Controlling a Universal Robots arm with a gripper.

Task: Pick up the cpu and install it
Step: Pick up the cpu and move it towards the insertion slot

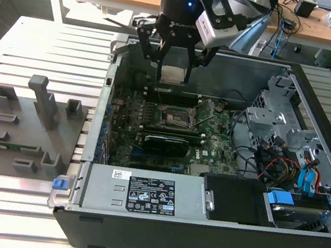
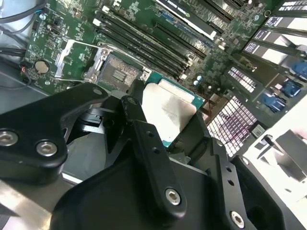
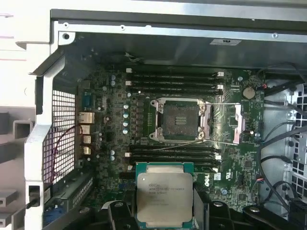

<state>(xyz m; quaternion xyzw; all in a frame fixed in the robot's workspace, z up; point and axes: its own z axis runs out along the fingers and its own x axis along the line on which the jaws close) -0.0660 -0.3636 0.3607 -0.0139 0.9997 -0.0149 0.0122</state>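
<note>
Two jaws clamp the cpu [image 3: 165, 199] level, metal top upward.

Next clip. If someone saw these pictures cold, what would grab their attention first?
First the gripper, shut on the shiny square cpu and hanging over the open computer case, near its far wall in the exterior view. Next the empty socket on the green board, not yet filled. A grey peg tray sits on the exterior view's left.

Bright even light, soft shadows, blown-out whites
</note>
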